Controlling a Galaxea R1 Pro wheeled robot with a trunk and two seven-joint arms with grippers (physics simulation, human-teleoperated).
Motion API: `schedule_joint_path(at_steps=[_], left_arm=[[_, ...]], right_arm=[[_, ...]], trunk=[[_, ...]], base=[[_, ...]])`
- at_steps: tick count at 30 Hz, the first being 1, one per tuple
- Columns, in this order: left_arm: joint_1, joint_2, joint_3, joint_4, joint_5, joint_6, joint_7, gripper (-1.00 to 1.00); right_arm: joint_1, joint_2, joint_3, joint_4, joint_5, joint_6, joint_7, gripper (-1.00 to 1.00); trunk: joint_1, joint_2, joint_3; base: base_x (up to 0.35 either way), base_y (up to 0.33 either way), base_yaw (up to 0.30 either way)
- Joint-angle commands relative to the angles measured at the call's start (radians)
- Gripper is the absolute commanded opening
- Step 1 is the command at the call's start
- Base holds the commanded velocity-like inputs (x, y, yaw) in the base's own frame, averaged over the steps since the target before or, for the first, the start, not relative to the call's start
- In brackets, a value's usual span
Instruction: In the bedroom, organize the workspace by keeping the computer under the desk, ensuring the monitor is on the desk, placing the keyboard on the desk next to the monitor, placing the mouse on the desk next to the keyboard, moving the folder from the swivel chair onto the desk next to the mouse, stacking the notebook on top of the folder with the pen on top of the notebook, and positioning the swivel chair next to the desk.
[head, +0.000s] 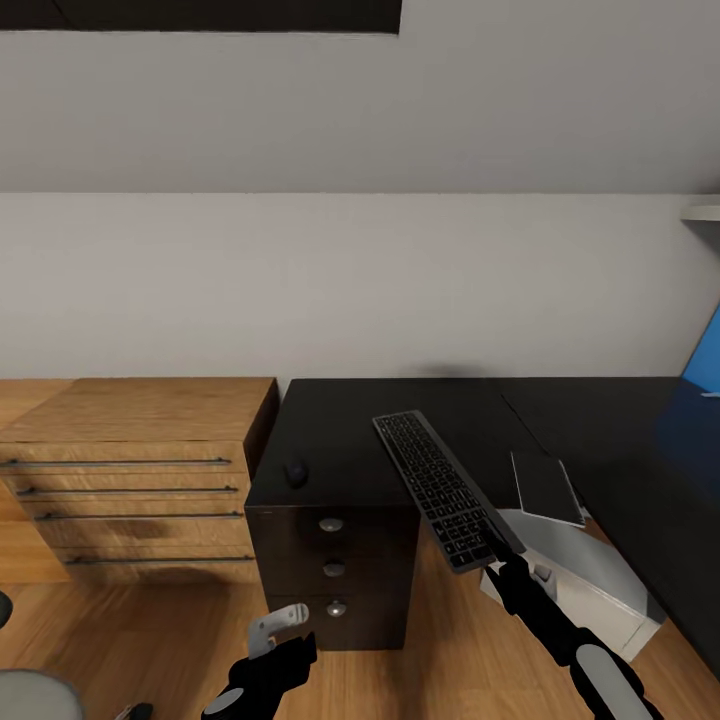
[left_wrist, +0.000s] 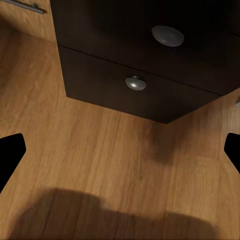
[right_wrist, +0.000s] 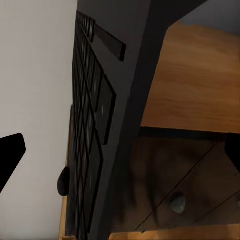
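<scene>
Your right gripper (head: 503, 562) is open around the keyboard's (head: 443, 488) near end; the board slants over the desk's (head: 400, 410) front edge. It looks stiff, light and long, so expect droop from an end hold. The mouse (head: 296, 472) sits at the left front corner, the notebook (head: 545, 486) right of the keyboard. Below stands the computer (head: 590, 585). Your left gripper (head: 272, 634) hangs open by the dark drawers (head: 335, 570).
</scene>
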Motion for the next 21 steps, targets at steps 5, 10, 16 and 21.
schedule_joint_path(at_steps=[5,10,16,21], left_arm=[[-0.001,0.001,-0.002,-0.001,0.007,0.002,0.01,1.0],[-0.001,0.001,-0.003,-0.001,0.004,0.002,0.01,1.0],[-0.001,0.0,-0.004,-0.001,0.0,0.002,0.015,1.0],[-0.001,0.0,-0.004,-0.001,-0.003,0.002,0.016,1.0]], right_arm=[[-0.001,0.0,-0.001,-0.002,-0.008,0.028,0.0,-1.0],[-0.001,0.0,-0.002,-0.002,-0.008,0.04,0.003,-1.0],[-0.001,0.0,-0.001,-0.01,-0.005,0.041,0.022,-1.0],[-0.001,0.0,-0.002,-0.017,-0.002,0.041,0.09,-1.0]], trunk=[[0.0,-0.001,-0.001],[0.0,-0.001,-0.001],[-0.015,0.027,0.012],[-0.035,0.062,0.027]], base=[[0.004,0.003,0.0],[0.0,0.0,0.0],[0.0,0.0,0.0],[0.0,0.0,0.0]])
